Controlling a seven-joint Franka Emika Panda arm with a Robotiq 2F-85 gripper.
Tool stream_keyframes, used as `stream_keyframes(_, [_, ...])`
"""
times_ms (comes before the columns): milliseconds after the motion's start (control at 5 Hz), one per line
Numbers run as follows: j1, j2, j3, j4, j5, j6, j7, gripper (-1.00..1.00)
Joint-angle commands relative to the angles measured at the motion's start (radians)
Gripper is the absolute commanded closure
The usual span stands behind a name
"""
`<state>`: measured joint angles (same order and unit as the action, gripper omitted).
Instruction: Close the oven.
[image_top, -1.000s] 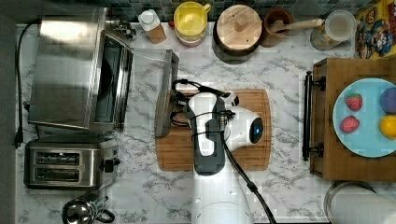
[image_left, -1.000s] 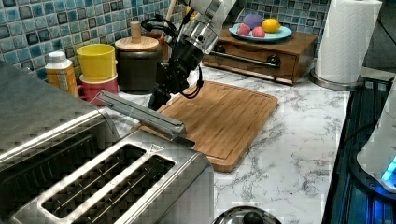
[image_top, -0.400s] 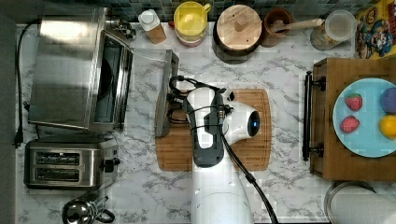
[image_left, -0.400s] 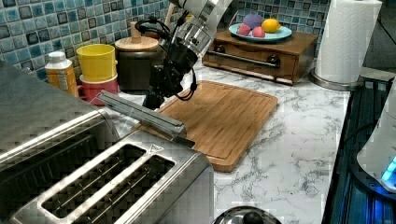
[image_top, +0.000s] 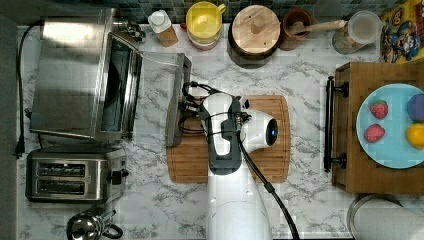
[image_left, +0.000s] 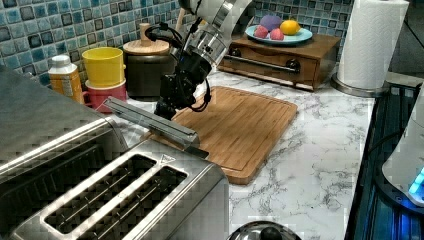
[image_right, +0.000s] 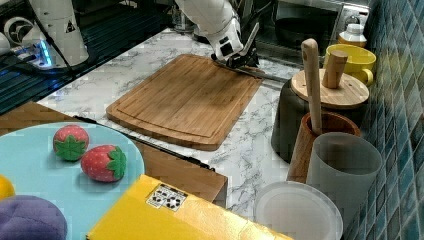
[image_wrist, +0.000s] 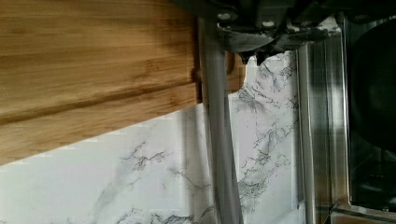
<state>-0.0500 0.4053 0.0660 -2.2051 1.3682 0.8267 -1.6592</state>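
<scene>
Oven at the table's back corner beside the toaster, its glass door dropped open and reaching out over the marble toward the cutting board. The door's bar handle hangs at the free edge, just beside the board's end, which I judge is why I have the arm low over that end of the board: the handle is the natural place to lift from. End effector sits at the handle, close against it or touching (contact not resolvable). Its fingers are pressed together, but I cannot tell whether they grip the bar. The door is not yet raised.
</scene>
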Motion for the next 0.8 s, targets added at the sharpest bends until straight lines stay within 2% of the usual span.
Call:
stream_keyframes(200, [0.035, -0.143, 0.076, 0.134, 0.0, -0.11, 0.022, 1.0])
stream_keyframes(400, [0.08, -0.179, 0.104, 0.164, -0.057, -0.089, 0.069, 1.0])
stream_keyframes(600, [0.101, -0.226, 0.137, 0.183, -0.083, -0.079, 0.103, 1.0])
stream_keyframes(800, [0.153, -0.268, 0.153, 0.187, -0.149, 0.016, 0.185, 1.0])
